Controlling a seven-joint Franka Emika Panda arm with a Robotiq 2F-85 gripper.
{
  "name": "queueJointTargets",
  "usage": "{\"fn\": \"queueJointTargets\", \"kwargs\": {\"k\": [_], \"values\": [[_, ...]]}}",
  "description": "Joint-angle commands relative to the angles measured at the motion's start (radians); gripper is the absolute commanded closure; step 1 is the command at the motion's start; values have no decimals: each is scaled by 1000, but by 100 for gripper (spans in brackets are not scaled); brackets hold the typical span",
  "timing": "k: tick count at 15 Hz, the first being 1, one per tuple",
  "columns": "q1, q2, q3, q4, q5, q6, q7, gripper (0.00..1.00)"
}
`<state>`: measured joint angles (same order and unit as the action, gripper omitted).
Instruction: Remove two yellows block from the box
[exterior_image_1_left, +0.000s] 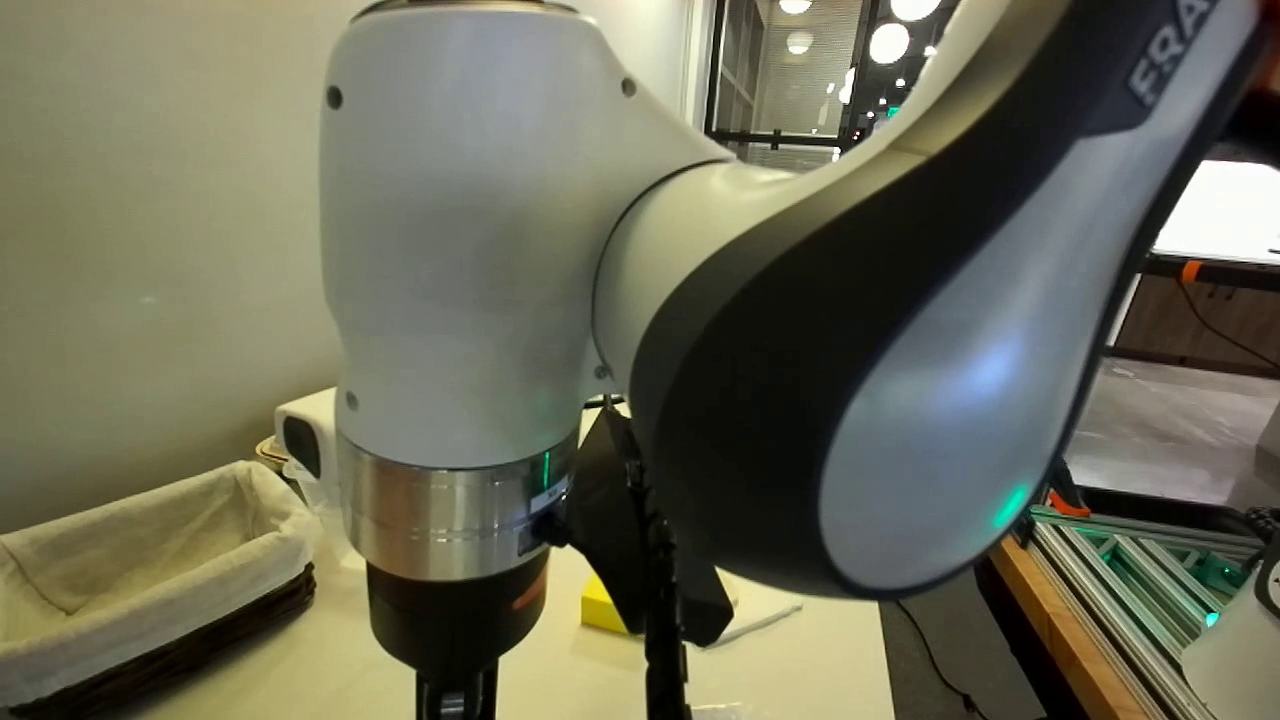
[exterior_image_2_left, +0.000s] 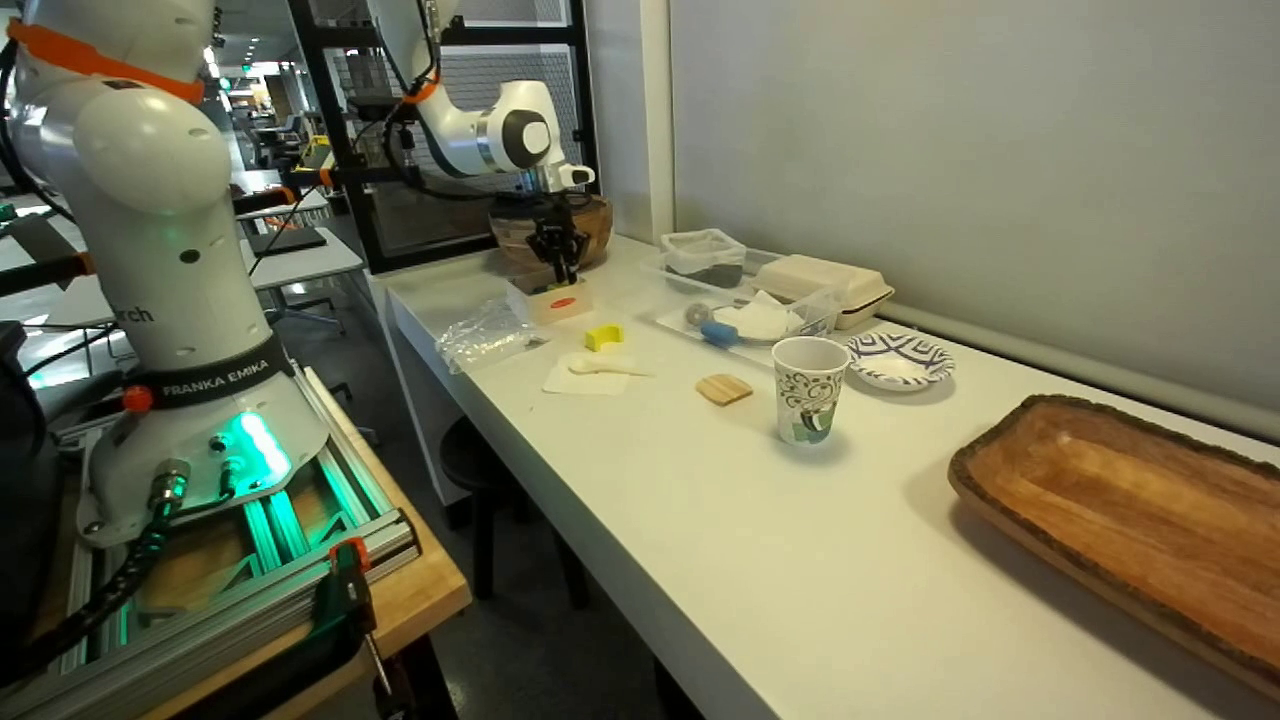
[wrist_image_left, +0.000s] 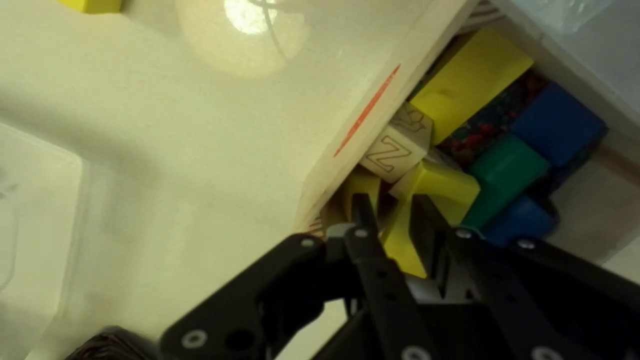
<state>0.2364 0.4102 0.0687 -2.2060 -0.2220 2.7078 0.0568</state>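
Observation:
The low tan box (exterior_image_2_left: 545, 308) stands at the far end of the white table in an exterior view; the wrist view shows its near wall (wrist_image_left: 322, 182) and the blocks inside. My gripper (wrist_image_left: 392, 199) reaches down into it, jaws partly apart. Between and beneath the fingers lies a yellow block (wrist_image_left: 442, 182), partly covered by the right-hand finger. Another yellow block (wrist_image_left: 369, 186) sits behind the left-hand finger against the wall. A third yellow block (wrist_image_left: 472, 82) rests higher up in the box. Outside, a notched yellow block (exterior_image_2_left: 604, 337) lies on the table, also (exterior_image_1_left: 603, 605) visible beside the arm.
Green (wrist_image_left: 505, 167) and blue (wrist_image_left: 560, 122) blocks and a lettered wooden cube (wrist_image_left: 392, 152) crowd the box. Around it stand crumpled plastic (exterior_image_2_left: 485, 335), a wooden bowl (exterior_image_2_left: 600, 235) and a clear tub (exterior_image_2_left: 825, 310). A paper cup (exterior_image_2_left: 810, 390) and lined basket (exterior_image_1_left: 150, 560) are farther off.

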Motion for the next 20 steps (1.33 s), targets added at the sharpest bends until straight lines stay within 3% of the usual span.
{"fn": "queueJointTargets", "kwargs": {"k": [1,4,5,12,20], "values": [[-5,-8,-1,-12,-1,2,-5,74],[-6,-7,-4,-12,-3,2,-5,85],[-7,-7,-4,-12,-2,2,-6,100],[-12,-20,1,-16,9,-8,-4,99],[-17,-128,19,-38,66,-45,40,99]]}}
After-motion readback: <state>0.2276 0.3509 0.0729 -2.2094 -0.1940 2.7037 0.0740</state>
